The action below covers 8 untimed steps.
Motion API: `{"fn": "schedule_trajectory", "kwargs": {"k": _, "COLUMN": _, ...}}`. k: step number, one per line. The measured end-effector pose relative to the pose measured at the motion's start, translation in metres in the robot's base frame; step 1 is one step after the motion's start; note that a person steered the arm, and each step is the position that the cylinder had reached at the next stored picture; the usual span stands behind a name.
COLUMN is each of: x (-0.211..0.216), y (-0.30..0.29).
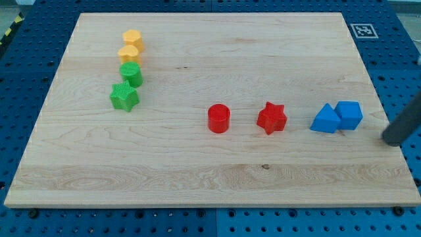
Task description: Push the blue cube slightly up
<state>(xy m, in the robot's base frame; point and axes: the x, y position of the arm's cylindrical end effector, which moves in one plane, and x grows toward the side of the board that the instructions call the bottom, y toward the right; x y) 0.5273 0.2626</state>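
Note:
The blue cube [348, 114] sits on the wooden board [210, 164] at the view's right, touching a blue triangular block [324, 120] on its left. My tip [392, 139] is the lower end of a dark rod that comes in from the right edge. It stands to the right of the blue cube and a little below it, with a gap between them.
A red star [272, 118] and a red cylinder [218, 118] lie left of the blue blocks. At the upper left stand two yellow blocks [132, 39] [129, 54], a green cylinder [131, 74] and a green star [123, 97]. A marker tag [363, 30] lies off the top right corner.

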Motion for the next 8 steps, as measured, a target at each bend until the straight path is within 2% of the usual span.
{"fn": "schedule_trajectory", "kwargs": {"k": 1, "x": 0.0, "y": -0.04}}
{"fn": "schedule_trajectory", "kwargs": {"k": 2, "x": -0.004, "y": -0.029}}
{"fn": "schedule_trajectory", "kwargs": {"k": 4, "x": -0.049, "y": -0.034}}
{"fn": "schedule_trajectory", "kwargs": {"k": 6, "x": -0.115, "y": -0.054}}
{"fn": "schedule_trajectory", "kwargs": {"k": 8, "x": -0.154, "y": -0.043}}
